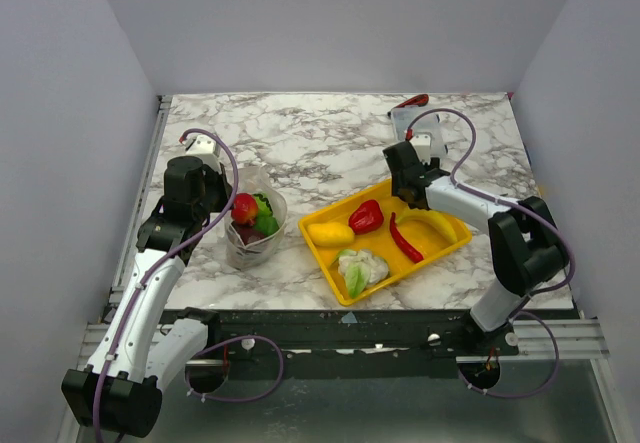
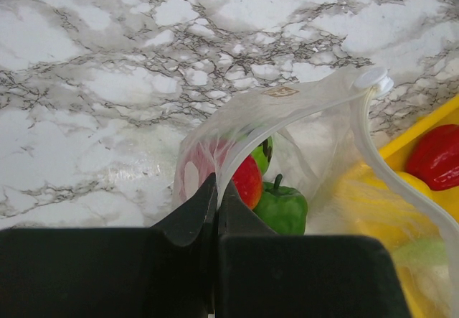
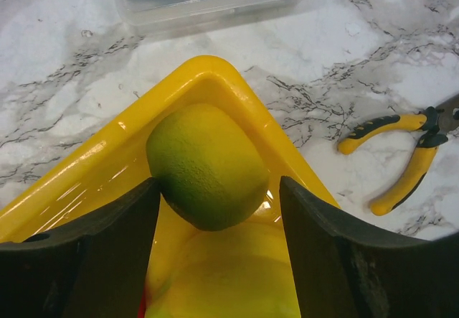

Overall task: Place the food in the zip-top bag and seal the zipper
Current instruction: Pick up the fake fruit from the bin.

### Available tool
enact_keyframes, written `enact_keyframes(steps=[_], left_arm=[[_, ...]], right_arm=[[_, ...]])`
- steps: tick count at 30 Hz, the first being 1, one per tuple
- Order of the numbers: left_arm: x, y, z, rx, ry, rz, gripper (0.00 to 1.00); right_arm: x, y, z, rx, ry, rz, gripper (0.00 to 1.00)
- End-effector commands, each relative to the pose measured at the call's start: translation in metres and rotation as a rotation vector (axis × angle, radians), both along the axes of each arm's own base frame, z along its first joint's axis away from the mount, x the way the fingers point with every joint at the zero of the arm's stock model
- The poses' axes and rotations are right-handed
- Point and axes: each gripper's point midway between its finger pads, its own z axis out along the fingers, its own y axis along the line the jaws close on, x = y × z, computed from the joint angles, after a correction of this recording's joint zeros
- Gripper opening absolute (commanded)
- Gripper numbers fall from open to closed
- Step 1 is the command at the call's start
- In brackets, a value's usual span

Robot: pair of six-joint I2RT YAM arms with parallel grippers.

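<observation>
Loading step. Your left fingers (image 2: 190,217) are clamped on the bag (image 2: 301,110) rim, with food just beyond them. Your right fingers (image 3: 315,217) stand apart, the green fruit (image 3: 204,164) between them in the tray (image 3: 208,74) corner. Next: close, lift, carry to the bag mouth.

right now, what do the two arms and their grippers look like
Both the left arm and right arm have white links joined by bulky black joints. A thin purple cable loops along each one. The left gripper and right gripper have broad, matte black fingers tapering to blunt tips. No markings are visible.
</observation>
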Motion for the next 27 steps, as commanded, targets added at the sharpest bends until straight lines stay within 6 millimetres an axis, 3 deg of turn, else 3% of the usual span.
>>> enact_keyframes(steps=[1,8,13,16,22,27], left_arm=[[0.002,-0.002,0.002,-0.017,-0.010,-0.007,0.00],[0.004,-0.001,-0.002,-0.006,0.006,-0.001,0.00],[0.005,-0.001,-0.002,-0.006,0.006,-0.003,0.00],[0.005,-0.001,-0.003,-0.006,0.010,-0.004,0.00],[0.006,-0.001,-0.003,-0.005,0.011,-0.003,0.00],[0.006,-0.001,-0.004,-0.003,0.017,-0.004,0.00]], right_arm=[[0.010,0.003,-0.004,-0.001,0.002,0.000,0.70],[0.012,0.006,-0.016,-0.009,0.025,0.022,0.72],[0.012,0.013,-0.014,0.025,0.025,0.047,0.53],[0.011,0.016,-0.008,0.054,0.010,0.061,0.47],[0.006,0.017,0.016,0.095,-0.053,0.079,0.26],[0.002,0.017,0.037,0.134,-0.111,0.083,0.15]])
